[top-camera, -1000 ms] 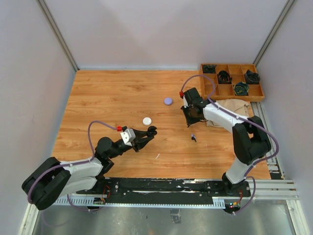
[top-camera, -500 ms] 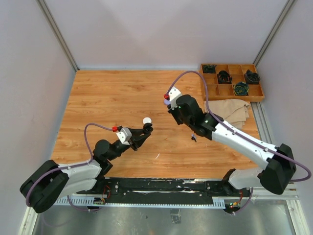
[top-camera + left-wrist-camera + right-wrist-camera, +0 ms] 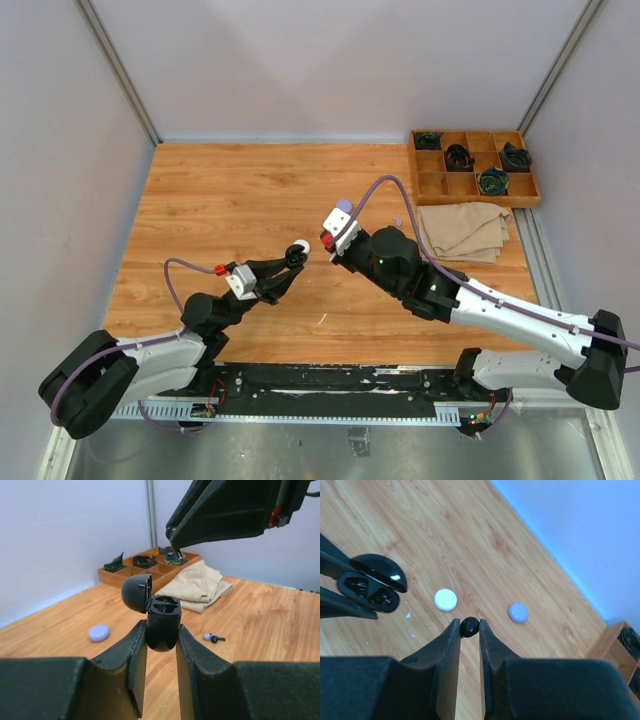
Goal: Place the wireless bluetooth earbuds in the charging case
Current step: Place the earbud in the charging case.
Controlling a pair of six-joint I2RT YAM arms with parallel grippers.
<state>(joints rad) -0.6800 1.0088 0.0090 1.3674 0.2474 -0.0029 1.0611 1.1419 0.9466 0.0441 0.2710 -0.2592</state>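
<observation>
Right gripper (image 3: 469, 628) clamped on a tiny black earbud (image 3: 469, 625), above the wooden table (image 3: 485, 545). Left gripper (image 3: 161, 632) clamped on the round black charging case (image 3: 164, 611), lid open, lifted, near the right fingers. On the table: round white case (image 3: 445, 599), round lilac case (image 3: 518, 612), loose lilac-and-black earbud (image 3: 213, 638), folded beige cloth (image 3: 197, 586).

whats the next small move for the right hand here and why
Probably ease the right hand toward the left hand, bringing the black earbud over the open black case. The earbud is pinched, the case is held with its lid flipped open and sockets apparently empty, and a gap separates them.
</observation>
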